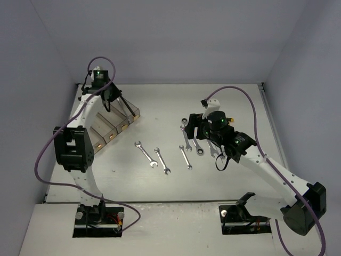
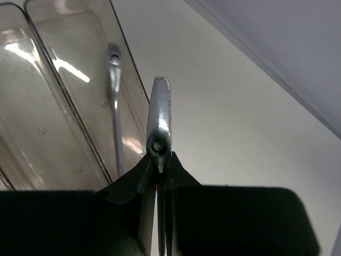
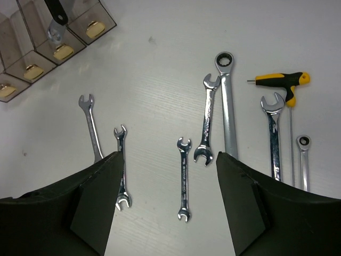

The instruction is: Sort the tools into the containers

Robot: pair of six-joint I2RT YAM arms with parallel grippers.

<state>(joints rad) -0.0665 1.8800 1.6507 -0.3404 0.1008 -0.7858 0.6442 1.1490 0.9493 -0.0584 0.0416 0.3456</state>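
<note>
The containers (image 1: 113,127) are joined clear smoky bins at the left; they also show in the right wrist view (image 3: 32,58). My left gripper (image 1: 120,95) hangs over their far end. It is shut (image 2: 160,162) on a shiny wrench (image 2: 159,114) seen edge-on. A ratchet wrench (image 2: 115,112) lies in the bin (image 2: 80,122) beside it. My right gripper (image 1: 196,132) is open (image 3: 168,160) and empty above the loose wrenches. A small open-end wrench (image 3: 183,178) lies on the table between its fingers.
Several more wrenches lie in a row on the table (image 1: 145,153) (image 1: 162,160) (image 3: 206,120). A long ratchet wrench (image 3: 228,106), a yellow-and-black T-handle hex key (image 3: 282,82) and a small ratchet wrench (image 3: 303,160) lie to the right. Walls enclose the table.
</note>
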